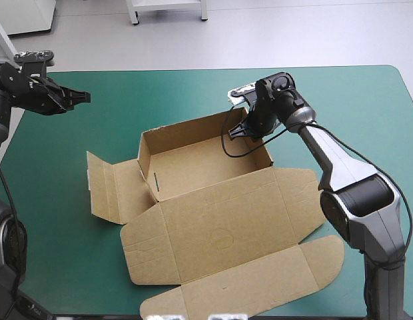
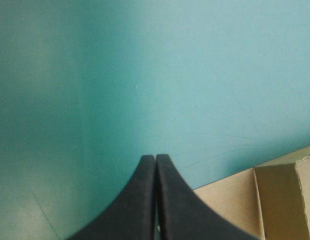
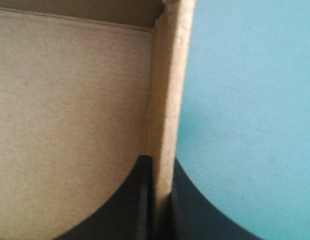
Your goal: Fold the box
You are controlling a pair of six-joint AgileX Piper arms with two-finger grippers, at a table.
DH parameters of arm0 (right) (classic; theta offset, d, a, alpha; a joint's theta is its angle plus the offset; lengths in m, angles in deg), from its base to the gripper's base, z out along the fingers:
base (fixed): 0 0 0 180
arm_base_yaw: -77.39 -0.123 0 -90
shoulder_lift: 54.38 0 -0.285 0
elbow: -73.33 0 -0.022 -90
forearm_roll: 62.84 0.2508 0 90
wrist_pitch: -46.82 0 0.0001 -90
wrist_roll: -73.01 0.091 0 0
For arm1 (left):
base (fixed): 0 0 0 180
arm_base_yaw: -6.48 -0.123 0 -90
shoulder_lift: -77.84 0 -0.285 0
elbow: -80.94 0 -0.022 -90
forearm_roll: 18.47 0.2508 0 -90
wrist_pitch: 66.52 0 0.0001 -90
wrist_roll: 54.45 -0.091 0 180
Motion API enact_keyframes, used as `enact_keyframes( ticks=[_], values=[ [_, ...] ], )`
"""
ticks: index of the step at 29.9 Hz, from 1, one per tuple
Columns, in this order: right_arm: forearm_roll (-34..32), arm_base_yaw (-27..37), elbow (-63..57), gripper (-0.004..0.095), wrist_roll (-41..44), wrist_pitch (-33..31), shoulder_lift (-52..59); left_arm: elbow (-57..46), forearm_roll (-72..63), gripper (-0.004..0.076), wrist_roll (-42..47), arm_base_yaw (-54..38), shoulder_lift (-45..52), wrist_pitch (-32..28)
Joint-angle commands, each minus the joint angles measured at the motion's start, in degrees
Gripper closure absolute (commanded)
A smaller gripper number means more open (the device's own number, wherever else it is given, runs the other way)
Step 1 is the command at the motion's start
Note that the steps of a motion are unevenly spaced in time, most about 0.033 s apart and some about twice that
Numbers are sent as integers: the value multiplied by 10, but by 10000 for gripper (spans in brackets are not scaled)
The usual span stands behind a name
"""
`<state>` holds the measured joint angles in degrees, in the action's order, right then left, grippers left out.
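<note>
The teal-green table [image 1: 366, 120] is carrying the brown box [image 1: 213, 220] at its middle, half built: tray walls are standing at the far side, while the broad lid panel [image 1: 253, 280] and a side flap [image 1: 105, 187] are lying flat. The right gripper [image 3: 159, 162] is pinching the tray's right wall [image 3: 167, 90], matte board with a rough cut edge; it should be squeezing squarely along the crease, holding that wall upright. The left gripper [image 2: 155, 157] is hovering well apart, black fingers pressed together on nothing
</note>
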<state>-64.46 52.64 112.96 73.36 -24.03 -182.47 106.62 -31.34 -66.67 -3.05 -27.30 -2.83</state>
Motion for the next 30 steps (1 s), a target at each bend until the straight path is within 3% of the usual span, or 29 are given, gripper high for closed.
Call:
enact_keyframes(
  ticks=[1,6,11,16,19,30],
  values=[
    [-28,13,16,921,-11,-7,37,13,-14,732,-1,-1,26,-18],
    [-17,63,16,921,-17,-6,71,5,-37,732,-12,-1,25,-20],
    [115,149,16,921,-57,-6,115,-13,-104,732,-51,-1,4,-21],
    [138,216,16,921,-59,-6,173,-24,-149,732,-80,-1,-24,-22],
    [207,261,16,921,-76,-6,205,-24,-192,732,-104,-1,-40,-22],
    [257,312,16,921,-100,-6,305,-24,-351,732,-202,-12,-90,-1]
  ],
)
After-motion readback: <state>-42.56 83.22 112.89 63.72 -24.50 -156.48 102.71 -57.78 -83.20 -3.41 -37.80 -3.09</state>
